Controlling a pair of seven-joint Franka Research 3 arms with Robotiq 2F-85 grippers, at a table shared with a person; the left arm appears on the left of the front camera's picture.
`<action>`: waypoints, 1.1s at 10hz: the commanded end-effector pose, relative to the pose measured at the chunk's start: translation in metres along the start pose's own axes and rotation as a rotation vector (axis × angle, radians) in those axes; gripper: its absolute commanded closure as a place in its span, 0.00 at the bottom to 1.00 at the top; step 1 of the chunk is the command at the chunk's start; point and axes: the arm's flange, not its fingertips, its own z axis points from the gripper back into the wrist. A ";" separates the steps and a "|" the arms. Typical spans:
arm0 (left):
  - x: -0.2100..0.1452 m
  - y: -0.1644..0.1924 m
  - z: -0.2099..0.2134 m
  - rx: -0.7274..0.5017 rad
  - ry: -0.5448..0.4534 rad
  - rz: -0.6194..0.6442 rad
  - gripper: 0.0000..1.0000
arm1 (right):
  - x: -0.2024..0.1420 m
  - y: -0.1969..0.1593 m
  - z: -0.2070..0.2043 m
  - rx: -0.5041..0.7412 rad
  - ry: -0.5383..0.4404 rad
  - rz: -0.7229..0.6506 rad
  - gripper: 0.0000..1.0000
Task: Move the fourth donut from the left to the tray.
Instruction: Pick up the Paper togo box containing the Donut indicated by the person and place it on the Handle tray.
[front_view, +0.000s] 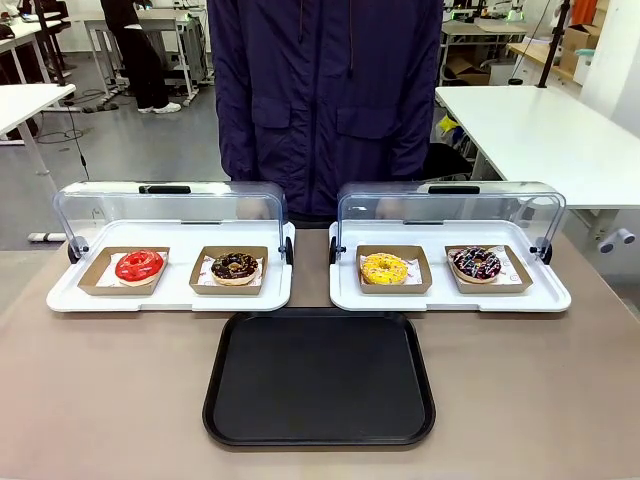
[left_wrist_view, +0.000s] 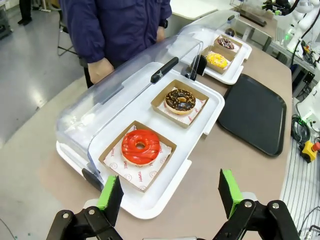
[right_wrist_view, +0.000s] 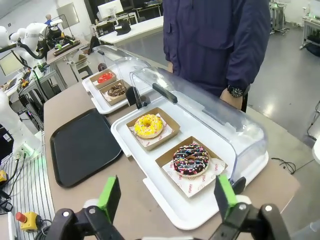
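The fourth donut (front_view: 476, 264) is dark chocolate with white drizzle and pink bits. It lies in a small brown cardboard tray at the right end of the right white tray, under a raised clear lid. The right wrist view has the same donut (right_wrist_view: 191, 160) just ahead of my right gripper (right_wrist_view: 168, 197), which hovers open and empty over the table edge. The black tray (front_view: 320, 378) lies bare at the table's middle front, also seen as the tray (right_wrist_view: 82, 145) and the tray (left_wrist_view: 254, 112). My left gripper (left_wrist_view: 171, 192) stands open and empty near the red donut (left_wrist_view: 140, 146).
Two white trays (front_view: 170, 296) (front_view: 450, 298) with open clear domed lids sit side by side at the far side. They also hold a red donut (front_view: 139, 266), a nut-sprinkled chocolate donut (front_view: 235, 266) and a yellow donut (front_view: 385, 268). A person in a dark jacket (front_view: 325, 100) stands behind them.
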 end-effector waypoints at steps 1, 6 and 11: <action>0.001 0.000 0.000 -0.004 -0.005 -0.003 0.00 | 0.001 0.001 0.000 0.006 -0.009 0.009 0.00; 0.001 0.000 0.000 -0.004 -0.005 -0.003 0.00 | 0.001 0.001 0.000 0.006 -0.009 0.009 0.00; 0.001 0.000 0.000 -0.004 -0.005 -0.003 0.00 | 0.001 0.001 0.000 0.006 -0.009 0.009 0.00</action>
